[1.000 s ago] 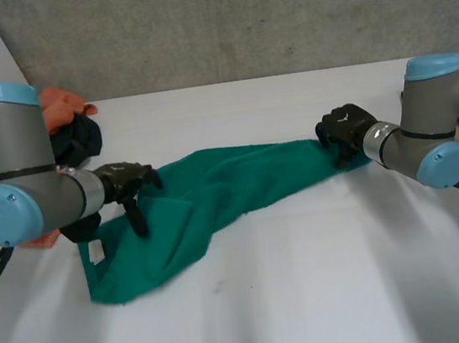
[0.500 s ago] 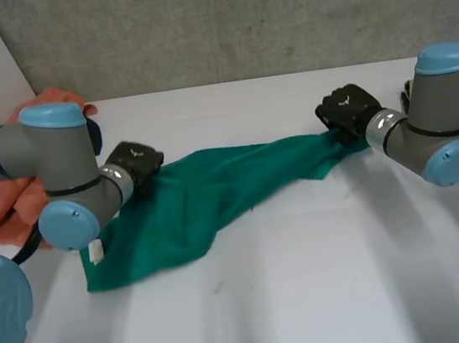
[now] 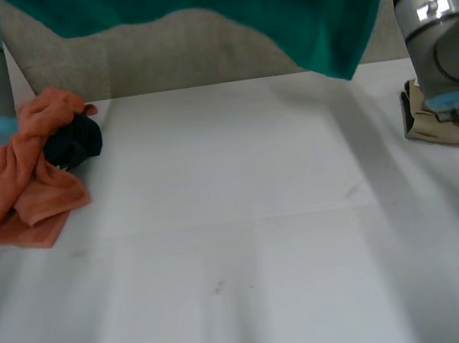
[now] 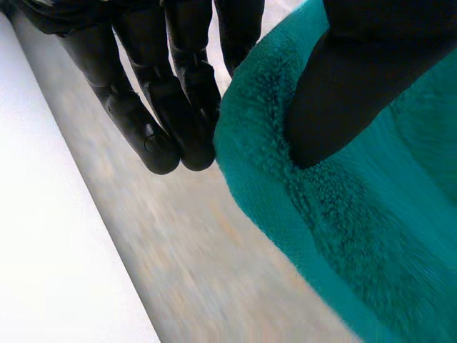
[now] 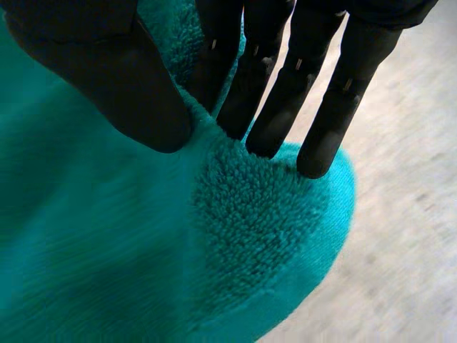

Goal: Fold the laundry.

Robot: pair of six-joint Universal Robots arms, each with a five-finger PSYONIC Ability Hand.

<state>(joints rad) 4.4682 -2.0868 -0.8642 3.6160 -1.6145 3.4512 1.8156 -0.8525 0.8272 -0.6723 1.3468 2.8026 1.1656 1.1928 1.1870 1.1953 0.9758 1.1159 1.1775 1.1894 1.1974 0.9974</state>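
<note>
A green towel (image 3: 293,11) hangs in the air above the far side of the white table (image 3: 239,246), stretched between my two raised arms. Its lower edge sags lowest near the right arm (image 3: 438,17). In the left wrist view my left hand (image 4: 164,93) pinches one end of the towel (image 4: 357,236) between thumb and fingers. In the right wrist view my right hand (image 5: 121,78) is shut on the other end of the towel (image 5: 143,250), with the thumb on one face and the fingers on the other.
An orange cloth (image 3: 31,176) lies crumpled over a dark garment (image 3: 77,141) at the table's far left. A beige cloth (image 3: 451,121) lies at the right edge under the right arm. A concrete wall stands behind the table.
Both hands closed on the ends of the green towel and lifted it off the table, so it now hangs high between the raised arms.
</note>
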